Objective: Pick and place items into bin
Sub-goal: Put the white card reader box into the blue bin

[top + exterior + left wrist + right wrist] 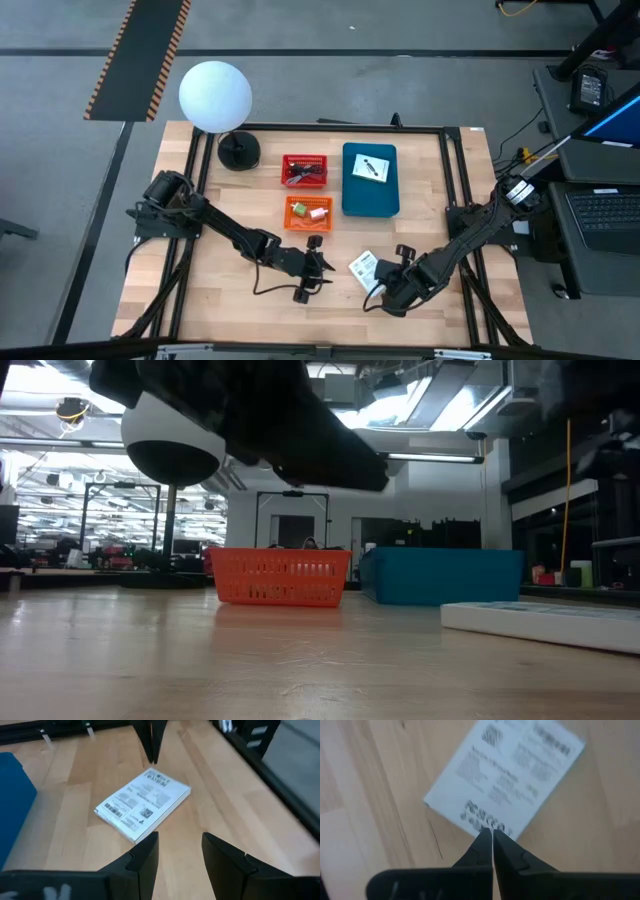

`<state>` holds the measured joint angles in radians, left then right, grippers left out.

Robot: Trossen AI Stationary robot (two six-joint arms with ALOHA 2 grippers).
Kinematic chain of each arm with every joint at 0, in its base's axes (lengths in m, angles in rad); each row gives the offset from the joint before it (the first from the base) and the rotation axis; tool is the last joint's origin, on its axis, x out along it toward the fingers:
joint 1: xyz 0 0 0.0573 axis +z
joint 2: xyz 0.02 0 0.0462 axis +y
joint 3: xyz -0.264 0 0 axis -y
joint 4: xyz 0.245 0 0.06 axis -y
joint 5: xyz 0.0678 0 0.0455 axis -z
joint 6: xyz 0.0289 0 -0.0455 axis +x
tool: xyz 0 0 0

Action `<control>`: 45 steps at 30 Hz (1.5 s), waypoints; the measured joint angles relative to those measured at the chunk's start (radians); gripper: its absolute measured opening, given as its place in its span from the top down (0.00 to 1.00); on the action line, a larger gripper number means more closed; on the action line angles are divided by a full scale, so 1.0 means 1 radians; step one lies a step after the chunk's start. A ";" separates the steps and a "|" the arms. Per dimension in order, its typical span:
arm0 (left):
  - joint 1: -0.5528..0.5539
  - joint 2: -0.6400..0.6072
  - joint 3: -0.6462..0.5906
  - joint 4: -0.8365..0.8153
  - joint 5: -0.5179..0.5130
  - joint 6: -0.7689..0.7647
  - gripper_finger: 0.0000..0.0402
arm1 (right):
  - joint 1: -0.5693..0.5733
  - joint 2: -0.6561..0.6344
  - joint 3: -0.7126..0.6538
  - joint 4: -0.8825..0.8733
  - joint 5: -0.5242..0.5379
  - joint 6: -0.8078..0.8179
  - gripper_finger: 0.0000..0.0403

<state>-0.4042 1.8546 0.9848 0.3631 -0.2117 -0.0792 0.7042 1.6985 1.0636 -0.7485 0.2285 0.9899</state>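
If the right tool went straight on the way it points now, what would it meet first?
Most likely the white packet on the table: the right tool, fingers closed, points at its near edge. How far above it the tips are is unclear.

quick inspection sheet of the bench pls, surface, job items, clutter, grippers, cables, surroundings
surface: wooden table inside a black frame
job's things: white printed packet flat on the wood; second packet on the blue bin; red basket and orange basket hold small bits
clutter: white globe lamp on a black base
grippers: left gripper open, empty, facing the packet; right gripper shut, empty, beside the packet
cables: black cord by the left gripper
surroundings: laptop on a side desk; striped floor tape
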 joint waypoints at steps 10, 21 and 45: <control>0.000 0.046 0.031 -0.024 -0.106 0.059 0.64 | 0.010 0.000 -0.084 0.072 0.004 0.077 1.00; 0.002 0.046 0.031 -0.031 -0.147 0.167 0.64 | 0.010 -0.005 -0.141 0.117 0.003 0.129 1.00; 0.003 0.125 0.030 -0.023 -0.197 0.350 0.61 | -0.028 0.027 -0.151 0.268 -0.018 0.101 1.00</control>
<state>-0.4011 1.9793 1.0145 0.3401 -0.4091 0.2710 0.6762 1.7252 0.9128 -0.4808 0.2109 1.0904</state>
